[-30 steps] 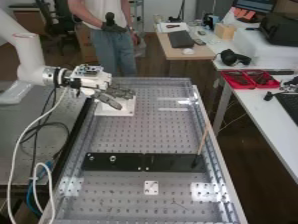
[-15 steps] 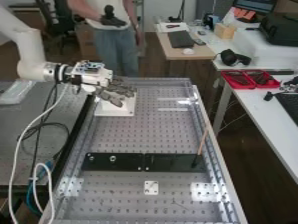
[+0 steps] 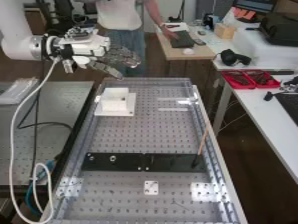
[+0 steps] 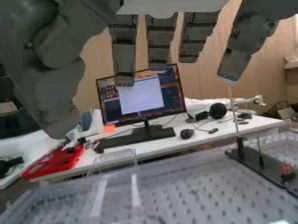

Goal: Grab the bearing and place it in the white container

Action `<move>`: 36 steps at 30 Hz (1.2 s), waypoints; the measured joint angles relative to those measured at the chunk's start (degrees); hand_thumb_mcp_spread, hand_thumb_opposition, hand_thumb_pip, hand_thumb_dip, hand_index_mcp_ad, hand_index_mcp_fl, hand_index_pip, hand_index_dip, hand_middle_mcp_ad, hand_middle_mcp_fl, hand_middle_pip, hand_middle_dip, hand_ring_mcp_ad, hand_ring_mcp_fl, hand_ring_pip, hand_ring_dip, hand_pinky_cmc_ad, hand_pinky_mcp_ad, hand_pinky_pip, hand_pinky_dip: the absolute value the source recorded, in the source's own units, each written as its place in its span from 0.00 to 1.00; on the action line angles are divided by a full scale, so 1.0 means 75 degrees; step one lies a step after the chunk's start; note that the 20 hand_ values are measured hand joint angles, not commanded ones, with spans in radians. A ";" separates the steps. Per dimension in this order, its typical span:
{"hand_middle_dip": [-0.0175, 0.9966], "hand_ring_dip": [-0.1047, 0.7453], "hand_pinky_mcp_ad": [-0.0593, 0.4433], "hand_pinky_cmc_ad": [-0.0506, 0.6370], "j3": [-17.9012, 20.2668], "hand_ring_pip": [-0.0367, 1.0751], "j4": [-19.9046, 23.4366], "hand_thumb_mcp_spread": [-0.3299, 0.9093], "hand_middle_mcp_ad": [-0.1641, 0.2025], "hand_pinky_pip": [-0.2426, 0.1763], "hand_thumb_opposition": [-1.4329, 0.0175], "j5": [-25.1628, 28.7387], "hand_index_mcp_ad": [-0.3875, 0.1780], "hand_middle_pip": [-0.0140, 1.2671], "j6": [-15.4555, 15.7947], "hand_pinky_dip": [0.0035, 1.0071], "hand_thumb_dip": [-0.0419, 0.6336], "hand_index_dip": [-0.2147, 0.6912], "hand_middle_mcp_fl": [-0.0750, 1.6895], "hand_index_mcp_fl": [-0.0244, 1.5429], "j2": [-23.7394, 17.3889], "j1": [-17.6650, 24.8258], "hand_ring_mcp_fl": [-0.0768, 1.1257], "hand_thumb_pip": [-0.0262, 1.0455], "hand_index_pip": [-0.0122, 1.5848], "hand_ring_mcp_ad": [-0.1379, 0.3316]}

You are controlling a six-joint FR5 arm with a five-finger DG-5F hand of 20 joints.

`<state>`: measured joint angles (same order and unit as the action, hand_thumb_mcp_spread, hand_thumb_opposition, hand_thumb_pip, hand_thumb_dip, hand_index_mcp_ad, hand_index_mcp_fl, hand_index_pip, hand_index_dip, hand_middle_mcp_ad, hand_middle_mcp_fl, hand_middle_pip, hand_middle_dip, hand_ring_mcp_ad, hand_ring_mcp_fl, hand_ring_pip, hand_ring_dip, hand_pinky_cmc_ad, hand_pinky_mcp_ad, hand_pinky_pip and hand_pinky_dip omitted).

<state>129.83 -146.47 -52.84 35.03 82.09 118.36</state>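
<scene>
Aloft, the empty fingers (image 4: pixel 159 40) hung straight and apart; too low a sweep risked knocking the white container (image 3: pixel 114 104) askew

Container (image 3: pixel 115 104): white, boxy, upright; on a flat white base (image 3: pixel 128 112), far end of perforated tabletop (image 3: pixel 143 135), high view's left side.

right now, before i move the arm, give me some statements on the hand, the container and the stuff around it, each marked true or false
1. The hand is gripping the white container. False: the hand is open, and the container stands apart from it.
2. The white container stands on a white base plate. True.
3. The thin wooden stick lies flat. False: it stands up, slightly tilted.
4. Red trays sit on the white desk. True.
</scene>
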 joint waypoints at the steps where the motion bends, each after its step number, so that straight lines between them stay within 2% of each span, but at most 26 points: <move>1: 0.27 0.26 0.70 0.58 -0.0091 0.11 -0.0071 0.45 0.55 0.36 0.48 -0.0062 0.48 0.11 0.0002 0.51 0.37 0.20 0.10 0.09 -0.0048 -0.0101 0.06 0.59 0.30 0.51; 4: 0.27 0.26 0.70 0.59 -0.0458 0.11 -0.0321 0.43 0.55 0.36 0.48 -0.0305 0.48 0.11 -0.0064 0.51 0.34 0.24 0.11 0.12 -0.0183 -0.0491 0.06 0.56 0.19 0.51; 6: 0.27 0.26 0.74 0.60 -0.0815 0.12 -0.0569 0.43 0.56 0.36 0.48 -0.0475 0.48 0.11 -0.0174 0.52 0.34 0.25 0.11 0.14 -0.0232 -0.0824 0.06 0.55 0.15 0.52; 11: 0.27 0.26 0.74 0.60 -0.1551 0.12 -0.1271 0.43 0.57 0.36 0.48 -0.0905 0.48 0.11 -0.0380 0.49 0.32 0.29 0.11 0.15 -0.0143 -0.1502 0.06 0.51 0.11 0.55; 19: 0.27 0.26 0.74 0.61 -0.2406 0.12 -0.2022 0.43 0.59 0.36 0.48 -0.1816 0.48 0.11 -0.0023 0.46 0.30 0.31 0.11 0.14 0.0217 -0.2088 0.06 0.50 0.08 0.58; 27: 0.28 0.26 0.74 0.62 -0.2687 0.12 -0.2151 0.44 0.59 0.36 0.48 -0.2232 0.48 0.11 0.0230 0.43 0.30 0.31 0.11 0.14 0.0321 -0.2287 0.06 0.49 0.07 0.58; 36: 0.27 0.26 0.74 0.63 -0.2755 0.12 -0.2349 0.44 0.59 0.36 0.48 -0.2267 0.48 0.11 0.0324 0.41 0.30 0.31 0.11 0.14 0.0247 -0.2313 0.06 0.49 0.07 0.58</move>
<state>109.17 -164.09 -69.85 37.47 83.94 101.02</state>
